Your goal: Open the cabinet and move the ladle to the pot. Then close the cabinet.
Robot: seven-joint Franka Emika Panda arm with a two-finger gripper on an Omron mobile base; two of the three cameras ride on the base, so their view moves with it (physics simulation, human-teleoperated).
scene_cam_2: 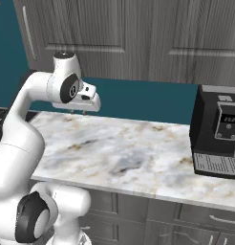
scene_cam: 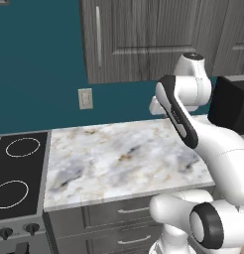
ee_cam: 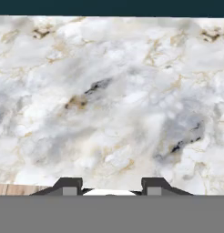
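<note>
The gripper (ee_cam: 111, 186) hangs above the marble counter (scene_cam: 119, 154), fingers spread wide, holding nothing. The cabinet (scene_cam: 129, 39) sits shut on the far wall, its bar handle (scene_cam: 98, 35) upright. Stove (scene_cam: 17, 173) at left, coffee machine (scene_cam_2: 219, 136) at right.

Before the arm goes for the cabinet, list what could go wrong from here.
1. The cabinet door is shut and its bar handle sits high, left of the gripper, whose fingers point down at the counter; a long reach could miss or slip off the handle.
2. The door may swing into the raised arm.
3. The coffee machine stands to the right; a wide swing could hit it.
</note>
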